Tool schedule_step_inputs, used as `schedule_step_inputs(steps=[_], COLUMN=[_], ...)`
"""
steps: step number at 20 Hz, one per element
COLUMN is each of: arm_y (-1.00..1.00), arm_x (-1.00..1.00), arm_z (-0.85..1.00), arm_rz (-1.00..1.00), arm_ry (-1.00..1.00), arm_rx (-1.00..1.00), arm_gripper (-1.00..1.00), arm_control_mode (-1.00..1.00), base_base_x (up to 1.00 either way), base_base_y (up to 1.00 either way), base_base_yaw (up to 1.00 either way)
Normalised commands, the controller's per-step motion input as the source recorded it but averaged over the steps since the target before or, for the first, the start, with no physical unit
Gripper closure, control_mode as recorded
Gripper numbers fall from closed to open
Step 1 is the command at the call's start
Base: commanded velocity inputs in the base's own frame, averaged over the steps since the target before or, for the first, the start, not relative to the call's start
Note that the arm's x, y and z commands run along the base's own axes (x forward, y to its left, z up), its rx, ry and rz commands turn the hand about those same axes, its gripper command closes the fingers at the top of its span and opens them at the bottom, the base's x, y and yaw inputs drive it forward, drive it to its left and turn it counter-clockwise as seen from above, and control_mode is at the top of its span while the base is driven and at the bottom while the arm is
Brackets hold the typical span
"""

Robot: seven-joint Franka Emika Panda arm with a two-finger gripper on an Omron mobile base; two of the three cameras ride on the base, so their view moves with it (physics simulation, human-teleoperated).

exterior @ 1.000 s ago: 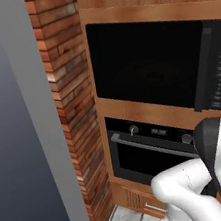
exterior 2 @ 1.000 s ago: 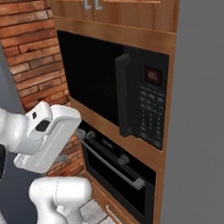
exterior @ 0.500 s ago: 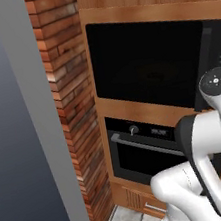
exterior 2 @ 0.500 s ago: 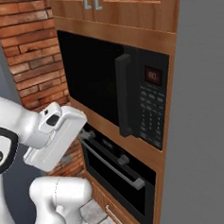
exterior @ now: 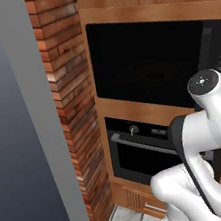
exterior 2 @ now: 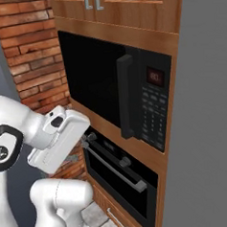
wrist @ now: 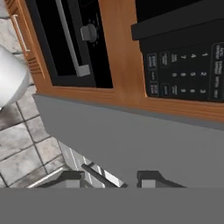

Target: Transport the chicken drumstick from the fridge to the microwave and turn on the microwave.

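The microwave (exterior 2: 119, 93) is faced, door closed. The gripper (wrist: 109, 178) is seen spread and empty; the drumstick must likely be fetched from the fridge next.

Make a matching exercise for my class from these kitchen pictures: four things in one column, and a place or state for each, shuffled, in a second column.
Things
1. black microwave
2. black oven with bar handle
3. red brick wall
4. small red digital display

Places or states
A. directly below the microwave
B. door shut, dark window
C. at the top of the keypad panel
D. left of the wooden cabinet column

Pairs: 1-B, 2-A, 3-D, 4-C
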Motion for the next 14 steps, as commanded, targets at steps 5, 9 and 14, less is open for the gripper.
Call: schedule_step_inputs(steps=[5,9,14], arm_y=[-0.31,-0.3,-0.01], arm_x=[-0.13,-0.06,0.01], arm_z=[-0.38,-0.47,-0.59], arm_rz=[0.02,0.02,0.04], arm_ry=[-0.25,-0.24,-0.15], arm_rx=[-0.09,-0.09,-0.2], arm_gripper=[1.0,1.0,1.0], arm_control_mode=[-1.0,-1.0,-1.0], base_base_x=[0.0,0.0,0.0], base_base_y=[0.0,0.0,0.0], base_base_yaw=[0.0,0.0,0.0])
